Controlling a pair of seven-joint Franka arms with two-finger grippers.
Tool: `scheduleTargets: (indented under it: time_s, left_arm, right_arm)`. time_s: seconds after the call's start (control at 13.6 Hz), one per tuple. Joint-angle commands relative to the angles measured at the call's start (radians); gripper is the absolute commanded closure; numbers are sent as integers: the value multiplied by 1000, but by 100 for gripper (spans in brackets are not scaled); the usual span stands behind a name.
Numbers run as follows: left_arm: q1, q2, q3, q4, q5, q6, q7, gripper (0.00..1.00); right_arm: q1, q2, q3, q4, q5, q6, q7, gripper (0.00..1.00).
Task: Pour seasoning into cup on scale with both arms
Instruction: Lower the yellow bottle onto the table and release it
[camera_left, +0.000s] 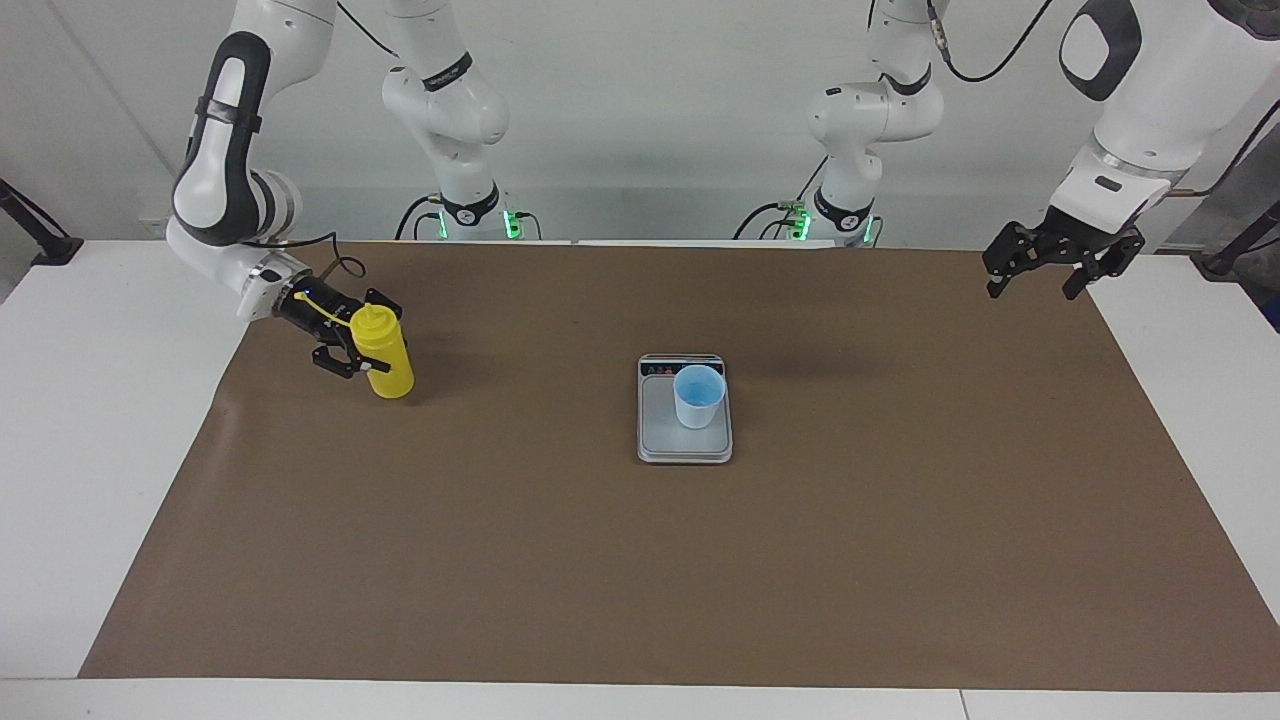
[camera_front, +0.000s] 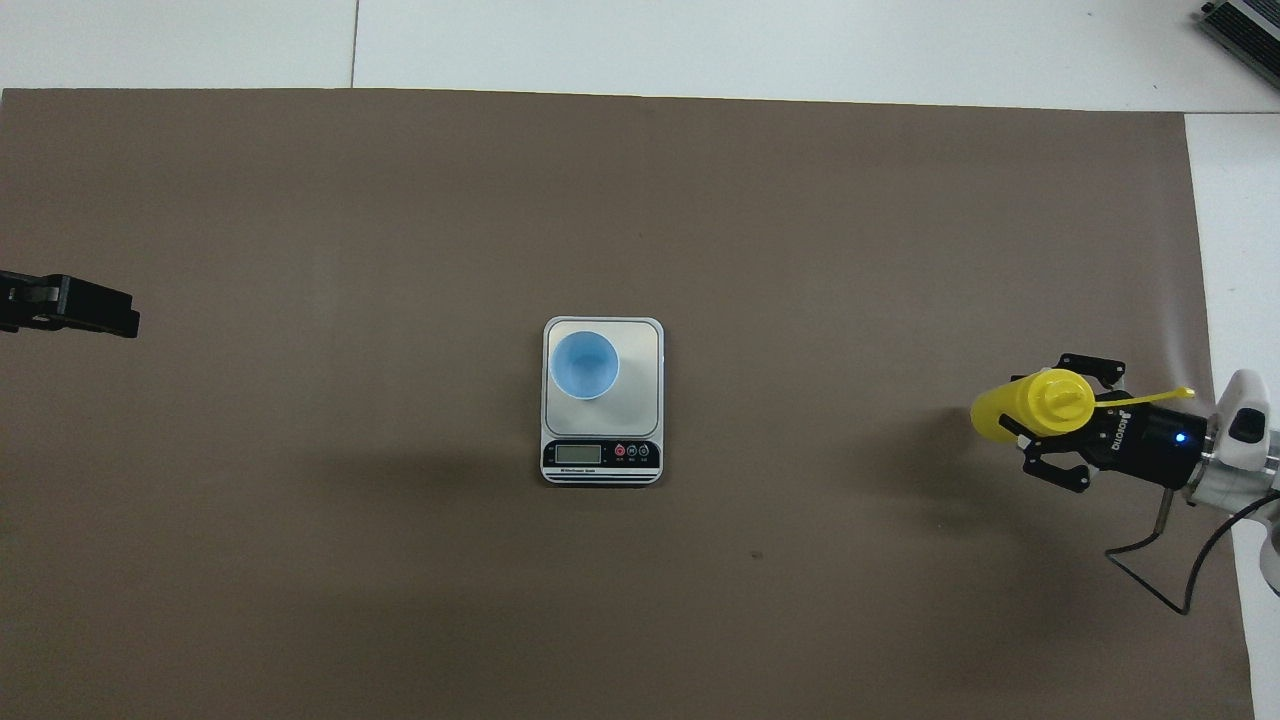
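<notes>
My right gripper (camera_left: 362, 342) is shut on the yellow seasoning bottle (camera_left: 388, 358), gripping its side near the right arm's end of the brown mat. The bottle (camera_front: 1030, 408) leans, nozzle end tipped back toward the gripper (camera_front: 1062, 424), its cap strap trailing over the gripper. I cannot tell whether its base touches the mat. The pale blue cup (camera_left: 698, 396) stands upright on the scale (camera_left: 685, 445) at mid-table, on the half of the plate toward the left arm's end. The cup (camera_front: 584, 364) looks empty from above; the scale's (camera_front: 640, 345) display faces the robots. My left gripper (camera_left: 1032, 288) hangs open and waits over the mat's edge; only its tip (camera_front: 75, 305) shows overhead.
A brown mat (camera_left: 640, 580) covers most of the white table (camera_left: 90, 420). A black cable (camera_front: 1150, 560) loops from the right wrist back to the arm. Both arm bases stand at the robots' edge of the table.
</notes>
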Motion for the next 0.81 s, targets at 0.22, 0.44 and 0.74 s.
scheduleTargets:
  time_s: [0.22, 0.44, 0.74]
  left_arm:
    - [-2, -28, 6, -28, -17, -3, -1, 0]
    - [-2, -28, 8, -27, -17, -3, -1, 0]
    - [-2, -28, 8, -28, -17, -3, -1, 0]
  right_arm:
    - [-22, 59, 7, 6, 85, -39, -88, 33]
    - [-22, 60, 7, 6, 85, -27, -90, 0]
    - [-14, 48, 6, 15, 76, -10, -70, 0]
